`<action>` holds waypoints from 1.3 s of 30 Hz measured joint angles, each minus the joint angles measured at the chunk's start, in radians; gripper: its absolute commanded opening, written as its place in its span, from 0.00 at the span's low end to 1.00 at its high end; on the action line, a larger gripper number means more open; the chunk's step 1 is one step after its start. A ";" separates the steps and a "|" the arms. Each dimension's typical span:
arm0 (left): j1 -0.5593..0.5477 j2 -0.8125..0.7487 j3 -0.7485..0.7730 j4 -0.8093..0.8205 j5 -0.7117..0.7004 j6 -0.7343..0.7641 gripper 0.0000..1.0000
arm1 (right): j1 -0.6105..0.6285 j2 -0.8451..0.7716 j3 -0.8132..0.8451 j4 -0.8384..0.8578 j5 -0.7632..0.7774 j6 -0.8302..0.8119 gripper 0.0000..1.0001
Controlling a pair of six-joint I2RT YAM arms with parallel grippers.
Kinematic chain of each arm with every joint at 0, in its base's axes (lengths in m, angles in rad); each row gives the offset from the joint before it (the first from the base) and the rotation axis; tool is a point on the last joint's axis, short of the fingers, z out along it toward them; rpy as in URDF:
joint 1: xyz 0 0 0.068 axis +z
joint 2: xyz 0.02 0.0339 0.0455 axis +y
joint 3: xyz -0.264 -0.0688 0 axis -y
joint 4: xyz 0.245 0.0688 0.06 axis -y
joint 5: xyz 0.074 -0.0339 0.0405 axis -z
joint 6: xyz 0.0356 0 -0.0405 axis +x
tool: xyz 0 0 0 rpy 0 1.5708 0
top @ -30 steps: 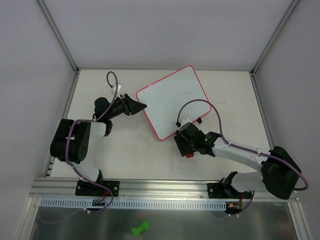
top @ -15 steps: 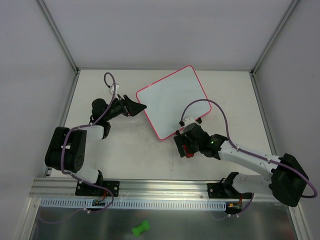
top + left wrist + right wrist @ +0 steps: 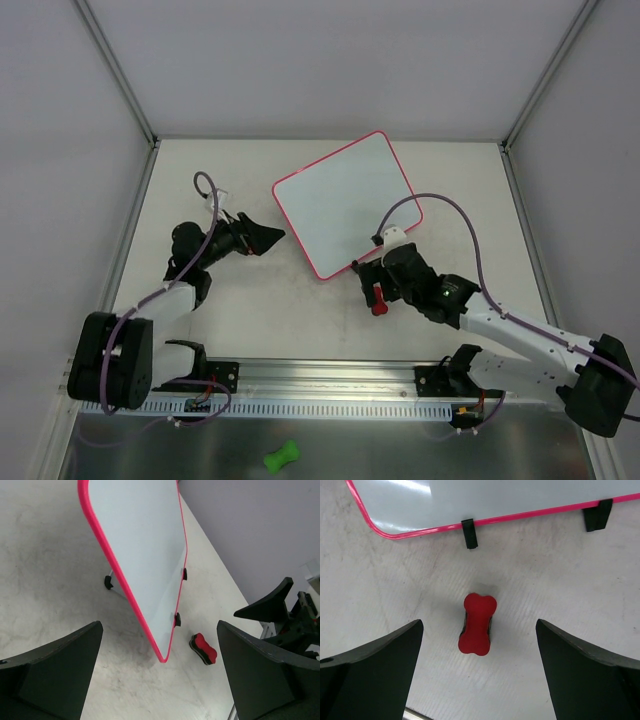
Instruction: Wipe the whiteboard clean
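Whiteboard (image 3: 345, 203) with the pink rim sits in the middle of the top view, turned a bit, on the pale table (image 3: 250, 305). Its face looks plain white. My left pincer (image 3: 270, 238) is wide open and holds nothing. It is just left of the board and not touching it. My right pincer (image 3: 370, 283) is wide open too and holds nothing. It hangs by the board's lower corner. In the right wrist view the little red eraser (image 3: 477, 624) lies on the table in the middle, below the board's pink edge, between my two dark fingers (image 3: 370, 675), touching neither.
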 measured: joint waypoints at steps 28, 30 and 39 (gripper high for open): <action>-0.112 -0.746 -0.116 -0.869 -0.263 0.205 0.99 | -0.006 -0.448 -0.218 0.033 0.182 0.030 0.99; -0.112 -0.802 -0.136 -0.874 -0.263 0.208 0.99 | -0.007 -0.483 -0.243 0.035 0.180 0.032 0.99; -0.112 -0.884 -0.166 -0.872 -0.258 0.223 0.99 | -0.007 -0.562 -0.331 0.092 0.146 0.026 0.99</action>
